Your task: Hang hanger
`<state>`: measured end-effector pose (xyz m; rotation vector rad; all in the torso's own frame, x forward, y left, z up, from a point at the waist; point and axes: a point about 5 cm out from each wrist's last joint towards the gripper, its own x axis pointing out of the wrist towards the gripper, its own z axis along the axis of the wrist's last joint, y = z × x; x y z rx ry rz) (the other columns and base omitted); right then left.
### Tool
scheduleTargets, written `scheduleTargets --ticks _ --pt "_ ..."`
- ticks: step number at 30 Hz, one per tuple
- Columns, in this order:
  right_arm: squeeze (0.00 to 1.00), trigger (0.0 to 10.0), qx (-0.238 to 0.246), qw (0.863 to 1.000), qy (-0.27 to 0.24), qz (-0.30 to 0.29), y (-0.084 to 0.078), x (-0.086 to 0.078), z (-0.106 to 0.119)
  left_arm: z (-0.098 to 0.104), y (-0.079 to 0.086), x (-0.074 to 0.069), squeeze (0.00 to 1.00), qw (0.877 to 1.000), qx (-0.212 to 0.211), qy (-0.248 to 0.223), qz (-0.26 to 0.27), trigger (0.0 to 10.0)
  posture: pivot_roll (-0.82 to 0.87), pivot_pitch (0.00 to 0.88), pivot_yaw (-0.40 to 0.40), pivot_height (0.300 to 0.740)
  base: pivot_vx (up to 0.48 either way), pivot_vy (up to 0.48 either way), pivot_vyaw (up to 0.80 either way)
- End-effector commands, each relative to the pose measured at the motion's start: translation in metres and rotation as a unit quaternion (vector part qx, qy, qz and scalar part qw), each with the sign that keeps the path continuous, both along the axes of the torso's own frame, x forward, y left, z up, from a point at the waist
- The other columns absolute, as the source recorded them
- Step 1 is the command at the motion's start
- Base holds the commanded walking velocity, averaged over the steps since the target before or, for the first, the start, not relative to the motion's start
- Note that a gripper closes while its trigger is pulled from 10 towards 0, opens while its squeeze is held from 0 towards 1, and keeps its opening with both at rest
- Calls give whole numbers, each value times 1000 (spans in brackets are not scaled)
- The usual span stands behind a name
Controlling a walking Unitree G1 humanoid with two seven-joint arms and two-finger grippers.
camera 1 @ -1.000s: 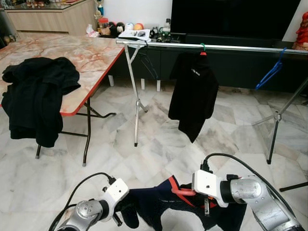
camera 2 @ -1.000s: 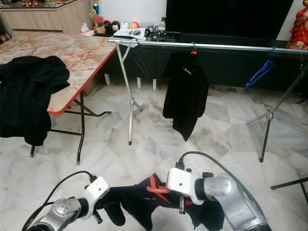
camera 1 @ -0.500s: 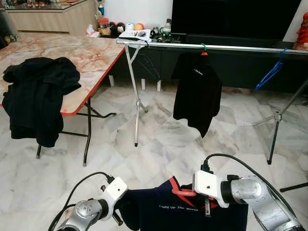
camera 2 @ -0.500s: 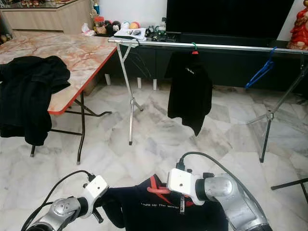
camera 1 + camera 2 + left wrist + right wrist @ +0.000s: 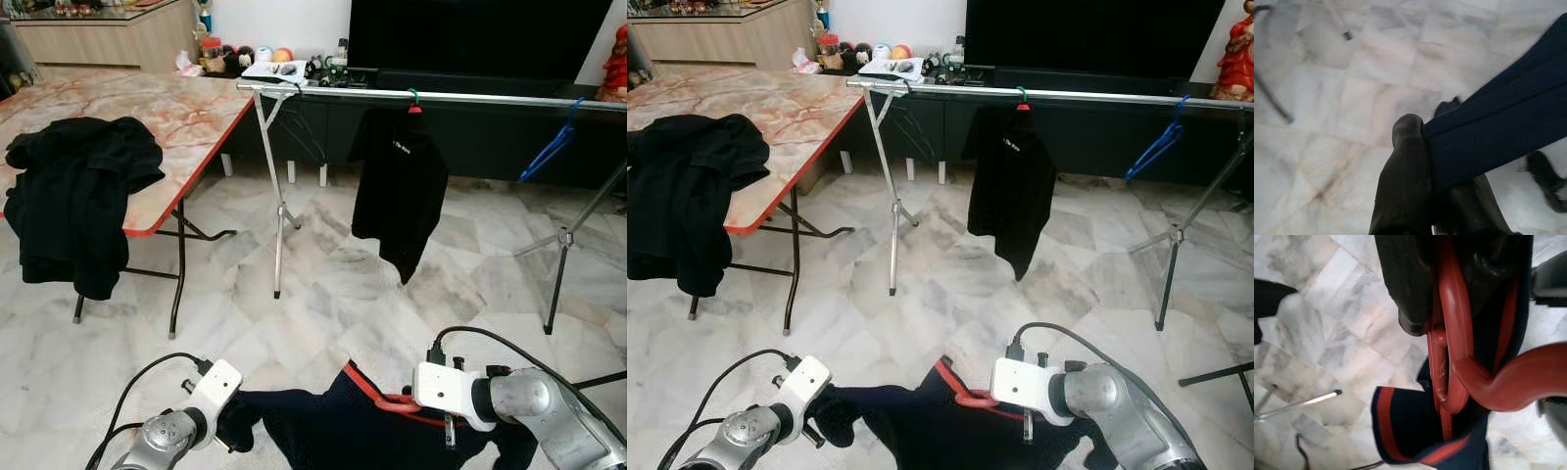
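low in front, 2 pincers grip 1 navy shirt (image 5: 353, 431): left pincer (image 5: 1437, 161) pinches fabric, right pincer (image 5: 1442, 308) clamps 1 red hanger (image 5: 1449, 357); the right now sits lower, the shirt's print hidden.

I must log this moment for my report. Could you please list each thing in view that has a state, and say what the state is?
left gripper: shut on the navy shirt
right gripper: shut on the red hanger
navy shirt: held up between both grippers, off the floor
red hanger: inside the shirt collar, not yet on the rail
rail: carries one hung black shirt and a bare blue hanger
black clothes: heaped on the table, draping over its edge
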<state>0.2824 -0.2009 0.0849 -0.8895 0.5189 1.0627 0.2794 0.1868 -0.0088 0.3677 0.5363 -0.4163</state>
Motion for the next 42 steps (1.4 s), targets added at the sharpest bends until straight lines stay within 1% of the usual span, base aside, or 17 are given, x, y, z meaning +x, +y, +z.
scheduleTargets --ticks 1,3,8,10,14,17,21,24,27,28,34,35,37,38,40,41,42 --pt "0 10000 -5 999 -3 -54 -29 0 8 -5 38 -10 0 995 58 23 73 0 26 62 45 740 0 0 0" --pt "0 10000 15 998 2 -57 -35 -6 13 -8 54 -15 0 988 100 39 110 0 24 63 46 740 0 0 0" --pt "0 10000 0 998 12 -62 -47 -11 15 -10 65 -19 0 980 123 48 149 0 20 72 46 740 0 0 0" --pt "0 10000 -63 996 16 -68 -63 -15 12 -9 72 -20 0 972 131 47 187 0 16 80 47 740 0 0 0" --pt "0 10000 -80 994 10 -75 -66 -15 10 -10 73 -21 0 970 134 53 194 0 16 80 47 740 0 0 0" --pt "0 10000 23 995 -8 -92 -49 -10 20 -17 72 -28 0 967 135 85 198 0 20 91 50 740 0 0 0" --pt "0 10000 82 981 -100 -143 -44 9 38 -27 72 -40 0 964 143 137 179 0 16 94 52 740 0 0 0" --pt "0 10000 136 960 -141 -200 -44 21 51 -33 70 -48 0 961 145 170 163 0 16 94 51 740 0 0 0" --pt "0 10000 156 941 -172 -248 -47 29 58 -37 67 -53 0 961 142 189 142 0 16 100 47 740 0 0 0" --pt "0 10000 180 926 -178 -281 -49 33 60 -39 62 -54 0 964 131 200 120 0 20 100 44 740 0 0 0" --pt "0 10000 251 880 -219 -339 -44 38 65 -39 46 -49 0 974 101 190 67 0 23 96 34 740 0 0 0" --pt "0 10000 326 851 -235 -337 -32 39 72 -35 38 -42 0 981 81 167 47 0 23 90 30 740 0 0 0" --pt "0 10000 415 813 -251 -322 -16 37 81 -28 30 -33 0 988 54 142 33 0 24 89 31 740 0 0 0" --pt "0 10000 507 773 -226 -306 1 33 85 -21 21 -23 0 993 29 116 13 0 30 85 32 740 0 0 0" --pt "0 10000 547 755 -206 -298 11 31 85 -15 15 -16 0 995 7 100 1 0 38 82 32 740 0 0 0" --pt "0 10000 555 751 -200 -297 15 31 84 -12 13 -13 0 995 -4 95 -3 0 40 83 33 740 0 0 0" --pt "0 10000 578 744 -181 -283 26 29 81 -4 7 -5 0 996 -38 77 -10 0 40 83 33 740 0 0 0"
